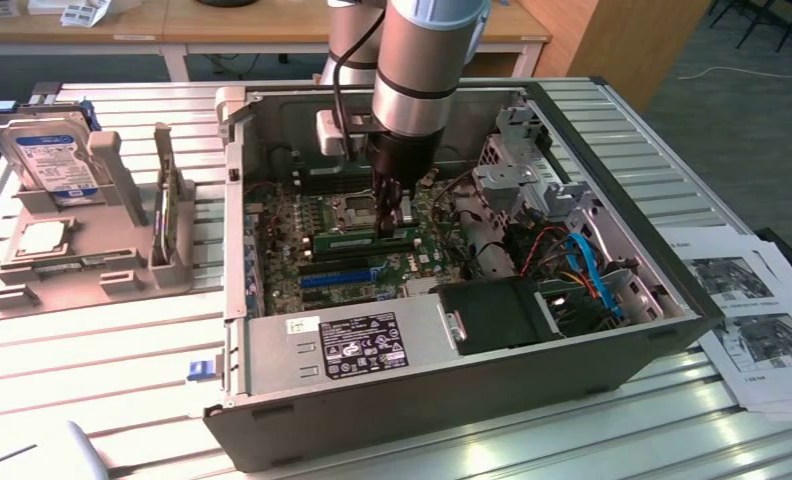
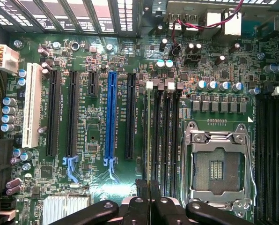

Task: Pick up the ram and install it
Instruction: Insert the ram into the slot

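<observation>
Ram (image 1: 349, 240) on edge over the motherboard (image 1: 284, 228), pinched between the gripper (image 1: 393, 228)'s near-closed jaws.

Ram (image 1: 343, 241) middle hidden behind pincer (image 1: 384, 225); label (image 1: 359, 343) text illegible

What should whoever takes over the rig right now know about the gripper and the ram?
The gripper is shut on the ram, low inside the open computer case.
The ram stands on its long edge at the memory slots, beside the processor socket.
Done: pick-up and carry to the slots.
Left: seating, which cannot be confirmed from these views; not yet released.
</observation>
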{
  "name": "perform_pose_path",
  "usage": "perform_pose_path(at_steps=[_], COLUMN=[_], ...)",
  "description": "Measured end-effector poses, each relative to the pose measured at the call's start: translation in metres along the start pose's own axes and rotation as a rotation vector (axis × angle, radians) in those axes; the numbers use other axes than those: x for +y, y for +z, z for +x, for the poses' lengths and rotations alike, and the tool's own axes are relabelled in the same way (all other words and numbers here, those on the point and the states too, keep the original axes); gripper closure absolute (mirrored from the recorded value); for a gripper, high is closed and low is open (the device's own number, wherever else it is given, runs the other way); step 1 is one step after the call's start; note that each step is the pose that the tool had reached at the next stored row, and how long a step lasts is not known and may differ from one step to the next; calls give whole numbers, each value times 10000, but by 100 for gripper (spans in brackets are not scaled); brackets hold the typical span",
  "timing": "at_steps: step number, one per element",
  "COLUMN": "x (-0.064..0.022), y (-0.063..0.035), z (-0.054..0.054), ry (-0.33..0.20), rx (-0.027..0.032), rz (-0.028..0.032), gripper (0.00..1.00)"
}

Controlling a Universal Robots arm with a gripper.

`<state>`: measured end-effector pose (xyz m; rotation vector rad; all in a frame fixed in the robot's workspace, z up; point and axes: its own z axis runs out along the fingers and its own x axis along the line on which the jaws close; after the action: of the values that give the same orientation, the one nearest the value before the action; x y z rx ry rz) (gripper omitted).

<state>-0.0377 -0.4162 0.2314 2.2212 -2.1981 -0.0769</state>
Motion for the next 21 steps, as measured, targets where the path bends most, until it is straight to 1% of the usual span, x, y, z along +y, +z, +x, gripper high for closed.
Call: perform_pose_path(at_steps=[14, 17, 21], x=[6, 6, 6], y=[2, 1, -5], z=[0, 0, -1], ry=[3, 3, 3], rx=[-3, 8, 7], rz=[4, 3, 3], gripper=[88, 88, 88])
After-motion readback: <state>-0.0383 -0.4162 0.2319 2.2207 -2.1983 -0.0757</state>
